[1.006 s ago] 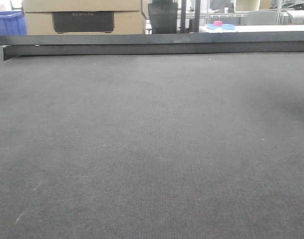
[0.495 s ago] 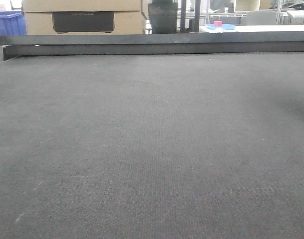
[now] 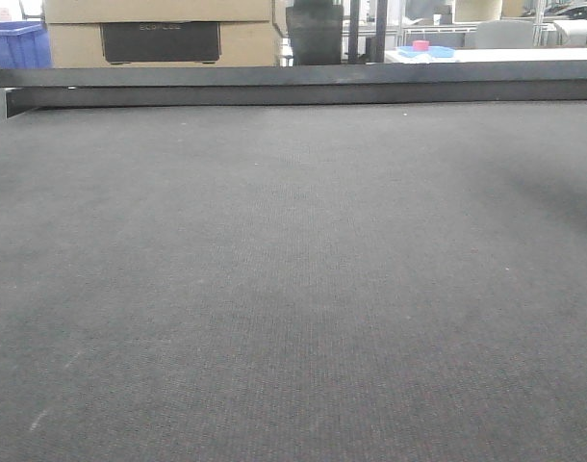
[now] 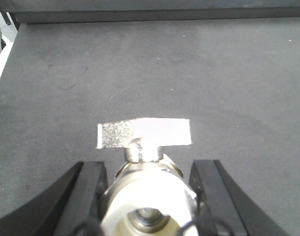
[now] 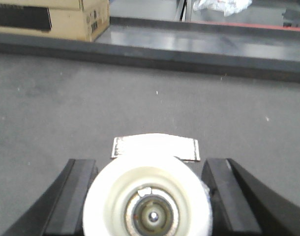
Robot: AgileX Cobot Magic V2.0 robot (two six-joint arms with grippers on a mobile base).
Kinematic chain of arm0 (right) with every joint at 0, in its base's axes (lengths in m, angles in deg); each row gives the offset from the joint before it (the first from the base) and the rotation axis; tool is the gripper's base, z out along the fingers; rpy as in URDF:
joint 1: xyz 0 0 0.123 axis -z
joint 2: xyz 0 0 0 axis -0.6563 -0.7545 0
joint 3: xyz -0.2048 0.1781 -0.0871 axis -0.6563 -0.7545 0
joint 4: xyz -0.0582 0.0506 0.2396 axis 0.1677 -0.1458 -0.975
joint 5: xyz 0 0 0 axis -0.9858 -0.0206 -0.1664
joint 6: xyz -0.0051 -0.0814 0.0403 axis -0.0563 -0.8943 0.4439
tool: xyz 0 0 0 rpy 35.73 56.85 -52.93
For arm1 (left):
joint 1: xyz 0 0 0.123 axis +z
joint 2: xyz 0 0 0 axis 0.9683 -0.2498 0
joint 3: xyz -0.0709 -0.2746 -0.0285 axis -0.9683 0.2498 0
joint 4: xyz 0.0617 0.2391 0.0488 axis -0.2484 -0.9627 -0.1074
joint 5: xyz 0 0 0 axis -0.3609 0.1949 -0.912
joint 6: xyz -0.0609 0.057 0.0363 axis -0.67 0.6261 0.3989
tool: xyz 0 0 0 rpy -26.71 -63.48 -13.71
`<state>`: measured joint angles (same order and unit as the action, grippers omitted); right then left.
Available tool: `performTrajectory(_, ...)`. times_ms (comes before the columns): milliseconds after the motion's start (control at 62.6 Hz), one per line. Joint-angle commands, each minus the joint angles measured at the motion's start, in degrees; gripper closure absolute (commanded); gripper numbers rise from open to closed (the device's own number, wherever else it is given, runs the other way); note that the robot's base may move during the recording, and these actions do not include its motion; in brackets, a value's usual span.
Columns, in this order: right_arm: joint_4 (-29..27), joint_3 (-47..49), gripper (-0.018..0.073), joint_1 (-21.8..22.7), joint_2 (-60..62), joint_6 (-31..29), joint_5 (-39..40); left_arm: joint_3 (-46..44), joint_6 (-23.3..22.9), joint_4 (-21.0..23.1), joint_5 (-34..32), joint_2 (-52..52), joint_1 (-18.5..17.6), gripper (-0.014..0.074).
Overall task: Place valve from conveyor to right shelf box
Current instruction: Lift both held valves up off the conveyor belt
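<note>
Left tool (image 4: 149, 169) clamps a valve (image 4: 147, 204), right tool (image 5: 149, 167) a second valve (image 5: 147, 194), seemingly above the conveyor (image 4: 150, 69).

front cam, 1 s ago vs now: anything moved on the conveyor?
Nothing visibly changed. In the front view the conveyor, its rail and the cardboard boxes behind it look the same, with no arm in sight. The left tool holds a valve and the right tool another valve, but the wrist views have no earlier picture to compare.
</note>
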<state>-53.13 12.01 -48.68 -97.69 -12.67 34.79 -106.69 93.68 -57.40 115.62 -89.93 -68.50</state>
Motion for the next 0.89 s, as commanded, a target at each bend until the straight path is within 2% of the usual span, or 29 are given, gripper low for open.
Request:
performTrajectory(0,0.26,1.09,0.0713,0.04,0.75,-0.54,5.12,-0.72,-0.44,0.91,-2.34,0.63,0.23,0.0708)
performTrajectory(878,0.26,1.09,0.0713,0.04,0.75,-0.54,5.02,-0.72,-0.44,0.91,-3.16,0.63,0.23,0.0708)
